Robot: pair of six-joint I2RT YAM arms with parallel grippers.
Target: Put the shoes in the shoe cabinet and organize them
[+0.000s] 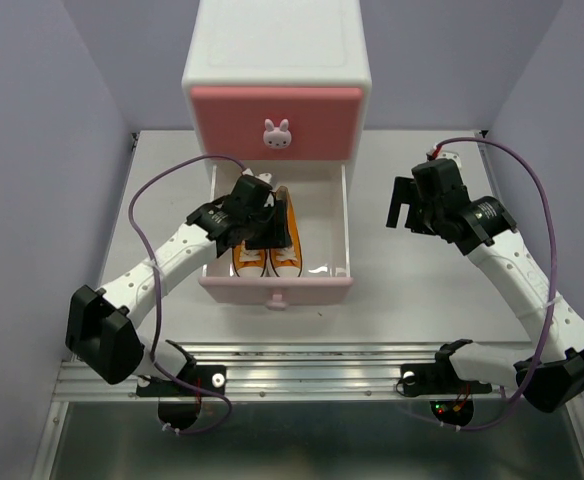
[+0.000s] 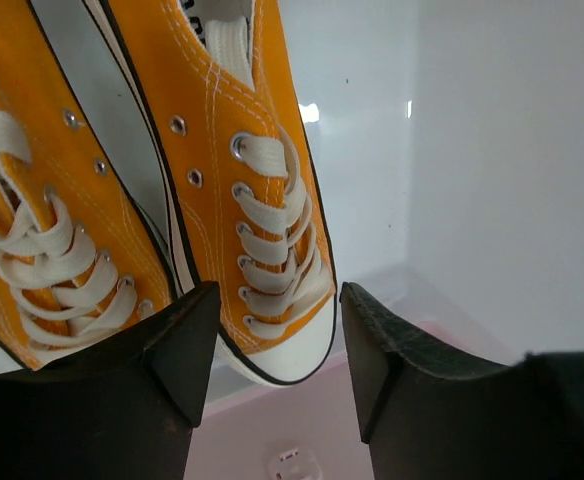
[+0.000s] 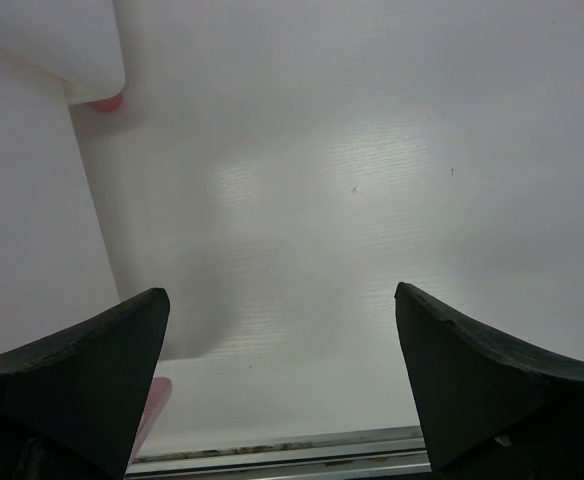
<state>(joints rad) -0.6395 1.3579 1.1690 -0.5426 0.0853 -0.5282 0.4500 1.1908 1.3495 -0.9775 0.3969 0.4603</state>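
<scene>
Left claw (image 2: 277,345) hovers over orange shoes (image 1: 270,262) inside the open lower drawer (image 1: 344,228).

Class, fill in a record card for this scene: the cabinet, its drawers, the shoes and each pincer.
cabinet: white, at the far side of the table
top drawer: shut
bottom drawer: pulled out
orange shoes: pair side by side in the bottom drawer, toes to its front
left pincer: over the orange shoes, jaws apart; grip unclear
right pincer: open, empty, over the table right of the cabinet
</scene>
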